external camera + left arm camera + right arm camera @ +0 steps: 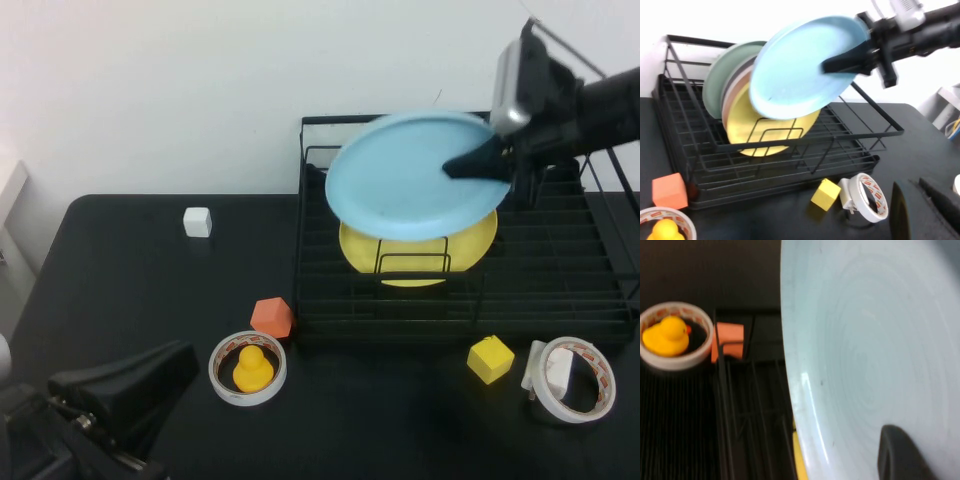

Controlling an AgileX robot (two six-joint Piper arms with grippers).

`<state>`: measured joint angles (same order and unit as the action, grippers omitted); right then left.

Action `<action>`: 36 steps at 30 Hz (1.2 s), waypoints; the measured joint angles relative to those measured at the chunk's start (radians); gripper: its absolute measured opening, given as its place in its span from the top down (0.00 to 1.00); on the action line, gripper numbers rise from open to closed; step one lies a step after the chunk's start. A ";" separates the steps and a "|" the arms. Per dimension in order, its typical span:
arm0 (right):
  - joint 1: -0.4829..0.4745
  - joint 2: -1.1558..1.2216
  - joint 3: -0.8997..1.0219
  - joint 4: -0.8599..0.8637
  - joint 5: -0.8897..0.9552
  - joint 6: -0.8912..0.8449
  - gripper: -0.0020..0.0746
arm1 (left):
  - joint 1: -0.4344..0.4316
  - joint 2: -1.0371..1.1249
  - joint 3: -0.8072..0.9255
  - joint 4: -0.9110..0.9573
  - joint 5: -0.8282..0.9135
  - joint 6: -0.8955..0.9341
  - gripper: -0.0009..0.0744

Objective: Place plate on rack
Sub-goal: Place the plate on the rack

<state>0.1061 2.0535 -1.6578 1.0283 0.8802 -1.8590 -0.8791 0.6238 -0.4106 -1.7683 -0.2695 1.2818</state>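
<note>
The light blue plate (410, 175) hangs tilted in the air above the left part of the black wire rack (560, 272), over a yellow plate (420, 262) that stands in the dividers. My right gripper (462, 165) is shut on the blue plate's right rim, one finger across its face. In the left wrist view the plate (800, 70) and right gripper (850, 57) are above the rack (850, 136). The right wrist view is filled by the plate (875, 350), with one finger (900, 455) on it. My left gripper (125, 390) is parked at the front left, shut and empty.
A pale green plate (722, 75) and a brownish plate (735, 87) stand behind the yellow one. On the table lie an orange cube (271, 317), a tape ring holding a yellow duck (248, 368), a yellow cube (490, 359), a tape roll (570, 378) and a white cube (197, 222).
</note>
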 joint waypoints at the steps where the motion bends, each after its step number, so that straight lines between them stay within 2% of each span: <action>1: 0.001 0.009 0.000 -0.005 -0.005 0.000 0.79 | 0.000 -0.002 0.000 0.000 0.005 -0.002 0.99; 22: 0.002 0.073 -0.002 -0.026 -0.052 -0.026 0.78 | 0.000 -0.002 0.000 0.008 0.014 -0.002 0.99; 24: 0.002 0.073 -0.002 -0.026 -0.070 -0.024 0.70 | 0.000 -0.002 0.000 0.008 0.014 -0.002 0.99; 29: 0.002 0.073 -0.006 -0.031 -0.060 0.003 0.42 | 0.000 -0.002 0.000 0.008 0.014 -0.002 0.99; 31: 0.002 0.070 -0.011 -0.031 -0.043 0.016 0.37 | 0.000 -0.002 0.000 0.008 0.014 -0.002 0.99; 36: -0.004 0.016 -0.015 -0.029 -0.075 0.074 0.33 | 0.000 -0.002 0.000 0.008 0.014 -0.002 0.99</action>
<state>0.1021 2.0699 -1.6728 0.9992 0.8056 -1.7849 -0.8791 0.6222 -0.4106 -1.7604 -0.2552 1.2794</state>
